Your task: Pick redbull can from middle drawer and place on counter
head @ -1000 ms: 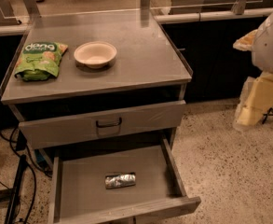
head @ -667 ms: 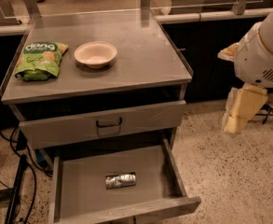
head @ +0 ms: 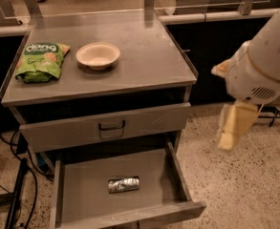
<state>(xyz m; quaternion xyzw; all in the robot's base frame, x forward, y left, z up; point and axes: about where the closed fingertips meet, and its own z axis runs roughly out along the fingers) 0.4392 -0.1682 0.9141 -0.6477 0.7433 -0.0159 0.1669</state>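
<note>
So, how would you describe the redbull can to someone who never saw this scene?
Below the grey steel counter, past the shut drawer with the black handle, the middle drawer stands open. The redbull can, small and silver, lies on its side alone on its floor; the green snack bag and bowl are up on the counter. The gripper hangs apart, over the floor.

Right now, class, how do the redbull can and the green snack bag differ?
The redbull can is silver, slim, on its side in the open middle drawer; the green snack bag is larger, flat, on the counter. Both lie apart from the gripper, which hangs right of the cabinet.
</note>
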